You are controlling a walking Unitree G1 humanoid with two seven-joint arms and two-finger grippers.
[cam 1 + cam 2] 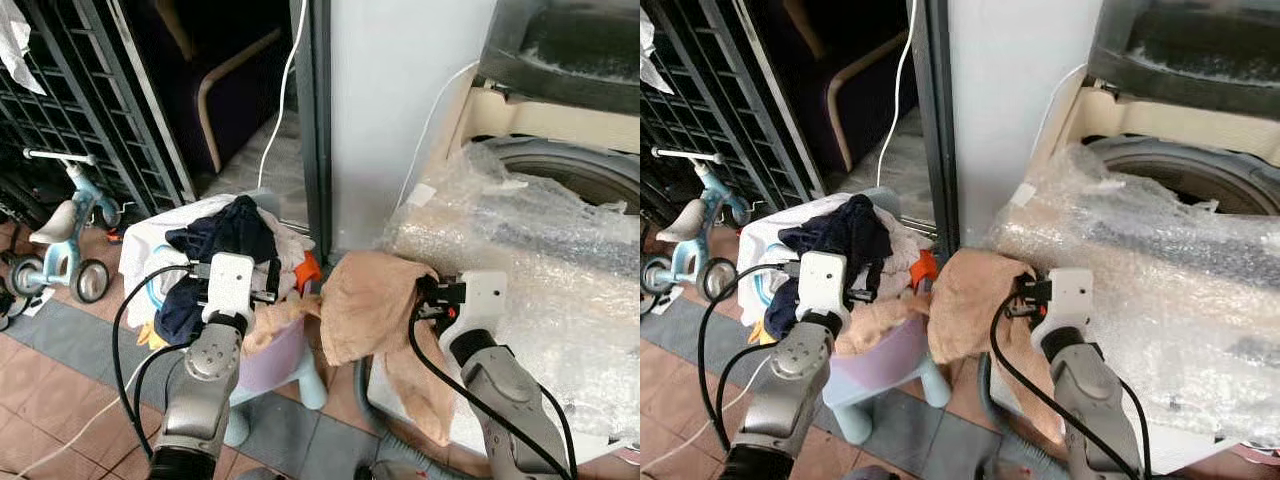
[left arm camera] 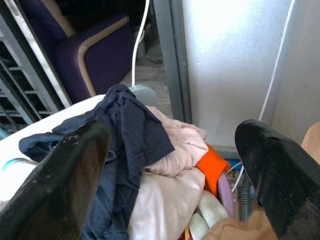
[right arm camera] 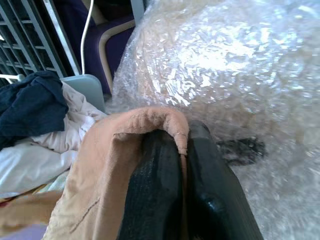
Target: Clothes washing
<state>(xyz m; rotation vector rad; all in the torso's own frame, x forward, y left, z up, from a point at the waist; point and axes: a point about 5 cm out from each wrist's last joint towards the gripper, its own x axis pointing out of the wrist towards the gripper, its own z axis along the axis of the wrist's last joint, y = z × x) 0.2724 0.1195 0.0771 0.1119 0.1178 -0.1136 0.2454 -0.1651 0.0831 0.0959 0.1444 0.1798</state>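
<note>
Here we pinch a tan garment (image 1: 370, 300) in our right end effector (image 3: 182, 150) beside the washing machine (image 1: 560, 180) — left end effector (image 2: 170, 165) gapes empty over the laundry basket (image 1: 285, 350).

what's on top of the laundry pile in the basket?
A dark navy garment lies on top of the pile, over pale pink and white clothes, with an orange piece at the side. The basket is mostly covered; what lies deeper is hidden.
</note>
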